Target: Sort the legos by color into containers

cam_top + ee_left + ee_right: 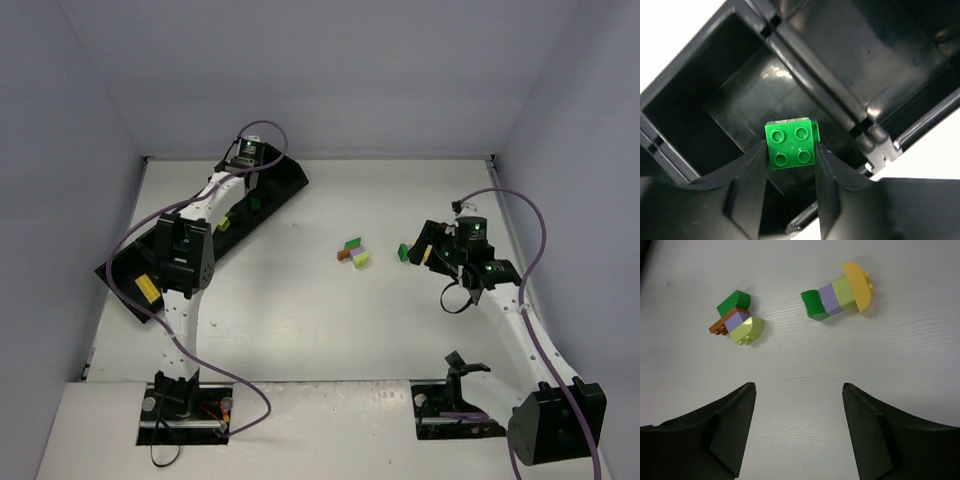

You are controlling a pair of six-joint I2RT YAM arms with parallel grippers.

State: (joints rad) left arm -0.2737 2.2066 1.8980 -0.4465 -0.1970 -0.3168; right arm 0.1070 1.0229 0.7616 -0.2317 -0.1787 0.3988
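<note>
My left gripper (pixel 245 160) (pixel 791 143) is at the far end of the long black tray (pixel 125 265). It is shut on a green 2x2 lego (pixel 791 146), held studs-up low inside one compartment (pixel 735 105). My right gripper (pixel 428 243) (pixel 799 387) is open and empty above the table. Just beyond its fingertips lies a stack of green, purple, lime and yellow legos (pixel 837 295) (pixel 403 252). Further left is a cluster of green, brown, purple and lime legos (pixel 737 320) (pixel 352 252).
Other tray compartments hold a lime lego (pixel 224 222) and a yellow one (pixel 145 290). The tray lies diagonally at the table's left. Grey walls close in the table at the back and both sides.
</note>
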